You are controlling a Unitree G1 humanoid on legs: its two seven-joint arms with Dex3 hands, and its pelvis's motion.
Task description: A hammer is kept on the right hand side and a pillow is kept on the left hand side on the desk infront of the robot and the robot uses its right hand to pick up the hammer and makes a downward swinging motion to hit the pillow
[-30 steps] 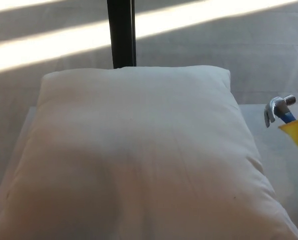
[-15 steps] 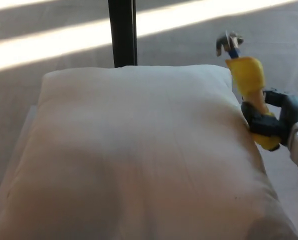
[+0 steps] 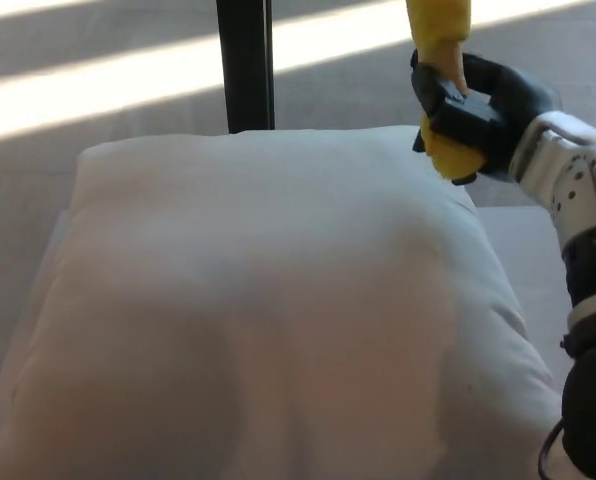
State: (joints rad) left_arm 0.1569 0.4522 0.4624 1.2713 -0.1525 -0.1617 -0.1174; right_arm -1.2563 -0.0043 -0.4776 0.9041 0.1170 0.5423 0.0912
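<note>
Sunlit floor behind, crossed by bright bands, with a dark post [image 3: 243, 65] standing beyond the desk. Up at the top right, yellow hammer handle [image 3: 440, 75] clamped in the right hand [image 3: 478, 110], black fingers [image 3: 448, 100] wrapped tight around the grip. Head of the hammer now out of sight past the upper edge; half a second back still visible, lower and further right, and a second back off at the right edge, held by the hand out of view. So: picked up, lifted, carried inward and raised above the far right corner of the pillow [image 3: 268, 310]. Reads as the backswing still under way, with the downward strike left to do.

Below and to the left of that hand, white pillow filling nearly the whole desk, plump, unmarked, no dent showing yet. White forearm [image 3: 578, 190] running down from the hand along the right edge, with a darker joint at the bottom corner. Strip of pale desk [image 3: 533, 255] showing beneath the hand, beside the pillow. Left hand nowhere to be seen. No containers anywhere on show, so nothing to report inside any.
</note>
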